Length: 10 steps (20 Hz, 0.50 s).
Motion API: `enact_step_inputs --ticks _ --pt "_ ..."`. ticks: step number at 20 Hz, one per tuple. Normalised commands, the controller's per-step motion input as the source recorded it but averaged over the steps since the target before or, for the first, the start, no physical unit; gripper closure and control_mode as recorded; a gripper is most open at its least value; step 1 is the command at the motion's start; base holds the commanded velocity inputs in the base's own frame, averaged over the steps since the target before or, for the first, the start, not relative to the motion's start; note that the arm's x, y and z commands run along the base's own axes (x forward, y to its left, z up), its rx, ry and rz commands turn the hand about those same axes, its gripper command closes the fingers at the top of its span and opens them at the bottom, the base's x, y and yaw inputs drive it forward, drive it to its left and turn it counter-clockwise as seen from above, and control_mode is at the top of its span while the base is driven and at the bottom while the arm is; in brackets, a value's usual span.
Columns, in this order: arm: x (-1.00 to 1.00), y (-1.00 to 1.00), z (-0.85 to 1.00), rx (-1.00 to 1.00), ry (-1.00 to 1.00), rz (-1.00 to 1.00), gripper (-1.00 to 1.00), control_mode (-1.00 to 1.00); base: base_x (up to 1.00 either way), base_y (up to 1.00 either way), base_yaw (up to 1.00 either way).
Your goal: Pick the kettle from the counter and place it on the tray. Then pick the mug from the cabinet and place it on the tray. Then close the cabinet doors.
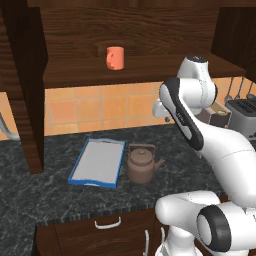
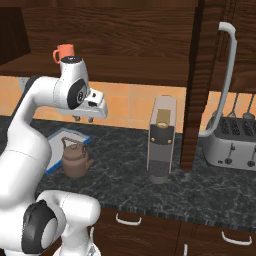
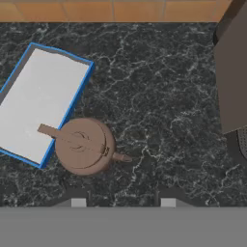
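Note:
The brown kettle (image 1: 141,164) (image 2: 75,159) (image 3: 84,146) stands on the dark marbled counter (image 1: 50,195), just to the right of the blue-rimmed tray (image 1: 97,160) (image 2: 56,139) (image 3: 38,101). The tray holds nothing. My gripper (image 2: 84,119) (image 3: 122,202) hangs well above the counter, pointing down, open with nothing between its fingers. In the hand view the kettle lies a little up and left of the fingertips. The orange-red mug (image 1: 115,58) (image 2: 64,52) sits on the shelf of the cabinet (image 1: 140,67). Both cabinet doors (image 1: 27,85) (image 2: 200,85) are swung open.
A boxy coffee machine (image 2: 161,137) (image 3: 234,72) stands on the counter to the right of the kettle. Farther right is a silver toaster (image 2: 232,137) (image 1: 242,107). The open right door, with its long bar handle (image 2: 225,75), juts out over the counter between them.

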Motion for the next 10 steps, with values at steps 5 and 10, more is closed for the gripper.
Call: enact_step_inputs --ticks 5,10 --pt "-0.24 0.04 -0.06 0.00 0.01 0.00 -1.00 -1.00 0.00 0.00 0.00" --pt "-0.36 0.23 -0.41 0.00 0.10 0.00 -1.00 -1.00 0.00 0.00 0.00"
